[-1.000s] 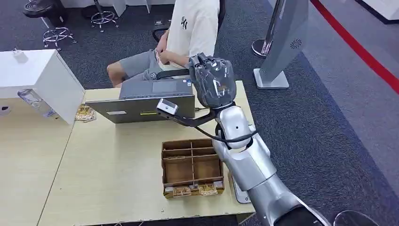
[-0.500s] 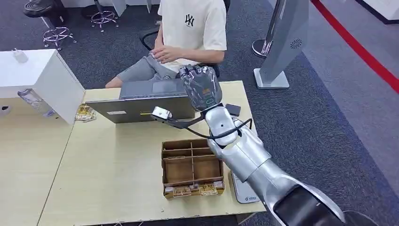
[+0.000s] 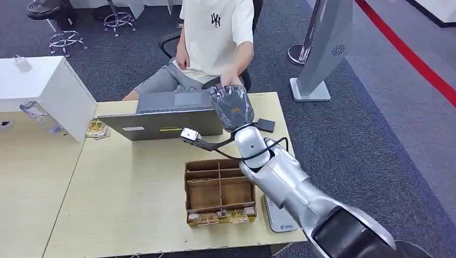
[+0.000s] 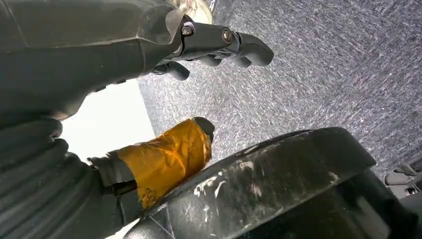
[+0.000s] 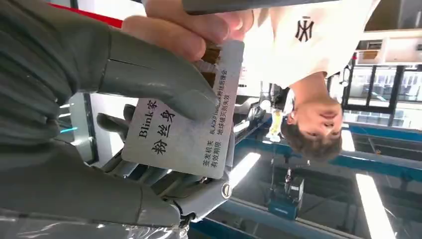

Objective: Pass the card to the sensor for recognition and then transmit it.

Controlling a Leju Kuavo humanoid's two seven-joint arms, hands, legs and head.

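Right hand raised past the far edge of the worktop, above the laptop, thumb clamping a card against the fingers. Right wrist view adds a person's hand pinching the card's far end. Card: silver-grey, dark print, "Blink". Left hand hangs over carpet, fingers loosely curled, holding nothing.

On the table, a divided box sits near the front edge, a laptop behind it. A person sits behind the laptop. A sensor lies right of the laptop.
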